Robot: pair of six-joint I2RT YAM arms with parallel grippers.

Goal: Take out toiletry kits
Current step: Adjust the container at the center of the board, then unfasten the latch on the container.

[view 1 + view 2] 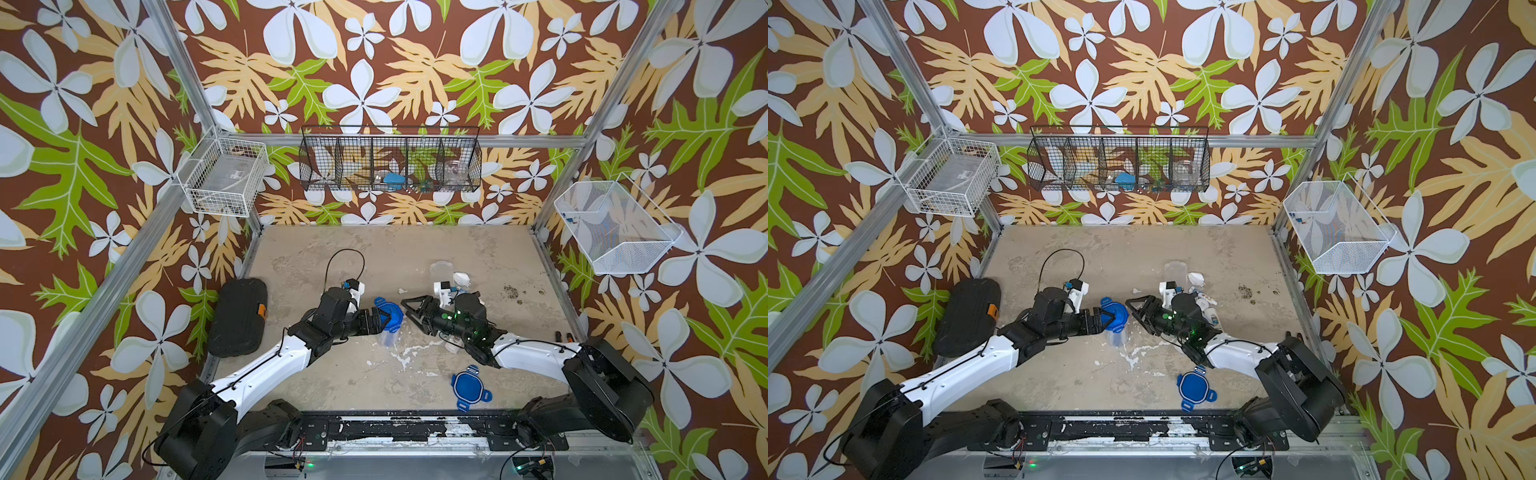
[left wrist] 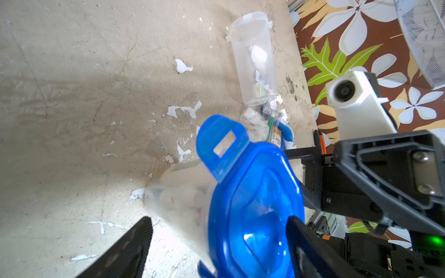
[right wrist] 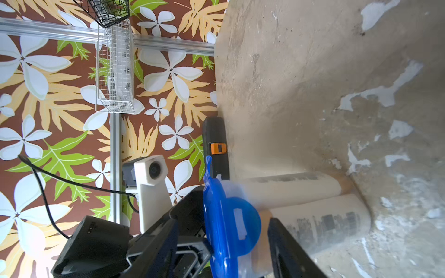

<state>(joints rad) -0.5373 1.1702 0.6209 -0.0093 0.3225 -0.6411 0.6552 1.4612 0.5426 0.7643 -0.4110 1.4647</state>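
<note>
The first toiletry kit (image 3: 289, 190) is inside a tall clear plastic jar (image 1: 388, 334) that stands upright on the table (image 1: 353, 390) at centre frame in both top views. Two white mini bottles (image 3: 320, 223) show through the jar's wall, their grey print too blurred to read. The jar's blue four-tabbed lid (image 1: 390, 312) is on.

The left tool (image 1: 384, 319) meets the jar from the left, its jaws spread wide on either side of the jar's top. Whether they press on it cannot be told. The right tool (image 1: 408, 313), coming from the right, is open, with one jaw on each side of a lid tab (image 3: 243, 226) and gaps showing.

The second toiletry kit (image 2: 272, 127) lies spilled up and to the right, just beside an open clear jar lying on its side (image 2: 255, 60). It includes a blue toothbrush (image 2: 286, 131), a small printed tube (image 2: 277, 140) and a crumpled thin clear bag (image 2: 252, 120). A pale green round tin (image 2: 260, 90) shows through that jar's wall. The tube's lettering is too small to read.

A loose blue lid (image 1: 469, 386) lies at lower right of centre. A black case with an orange latch (image 1: 239, 318) leans at the table's left edge.
</note>
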